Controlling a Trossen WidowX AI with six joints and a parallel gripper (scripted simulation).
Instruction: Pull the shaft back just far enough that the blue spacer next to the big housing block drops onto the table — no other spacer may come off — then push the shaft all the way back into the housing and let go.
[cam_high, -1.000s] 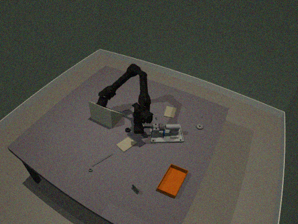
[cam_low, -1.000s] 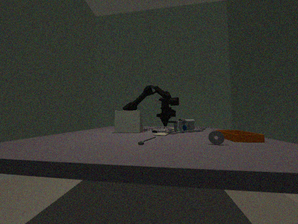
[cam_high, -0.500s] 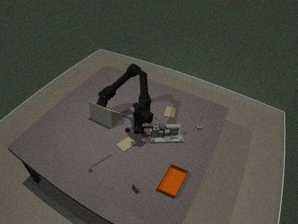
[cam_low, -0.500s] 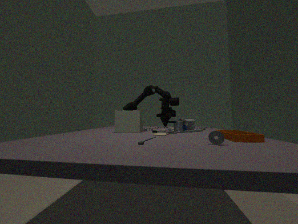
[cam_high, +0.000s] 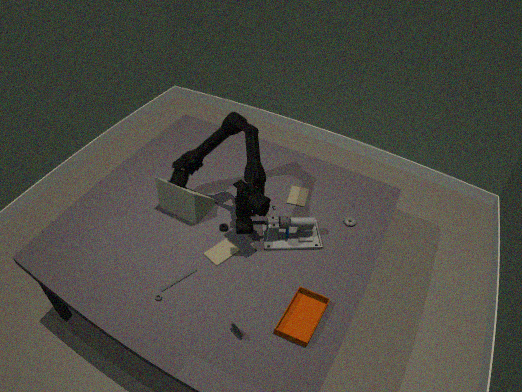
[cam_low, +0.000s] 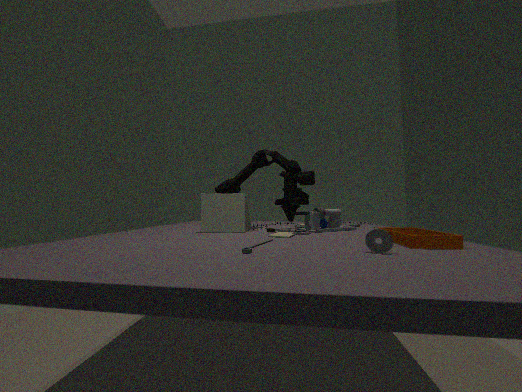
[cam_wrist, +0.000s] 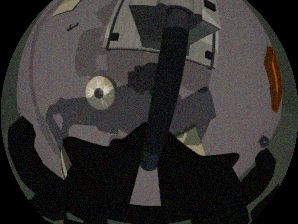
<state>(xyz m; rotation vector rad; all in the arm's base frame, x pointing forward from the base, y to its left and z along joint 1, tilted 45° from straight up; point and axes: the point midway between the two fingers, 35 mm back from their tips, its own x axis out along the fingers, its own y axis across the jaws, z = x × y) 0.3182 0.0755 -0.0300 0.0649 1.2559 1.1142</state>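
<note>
My gripper (cam_high: 244, 230) (cam_low: 291, 220) (cam_wrist: 150, 127) points down and is shut on the outer end of the dark shaft (cam_high: 260, 221) (cam_low: 302, 213) (cam_wrist: 169, 80). The shaft runs level toward the big pale housing block (cam_high: 306, 223) (cam_low: 333, 218). A grey collar or spacer (cam_high: 284, 221) is around the shaft line beside the housing. The blue spacer (cam_high: 287, 233) (cam_low: 324, 223) shows below shaft height, between the housing and the pale support (cam_low: 315, 220); it appears off the shaft. Whether it touches the base plate (cam_high: 294, 246) (cam_wrist: 111, 46) is unclear. The shaft's inner end is hidden.
An orange tray (cam_high: 302, 316) (cam_low: 435, 239) (cam_wrist: 273, 80) stands apart from the fixture. A pale upright panel (cam_high: 177, 201) (cam_low: 223, 212) is by the arm's base. A pale ring (cam_high: 350, 222), a dark disc (cam_high: 223, 227), a standing grey ring (cam_low: 370, 242) and a flat card (cam_high: 220, 252) lie around.
</note>
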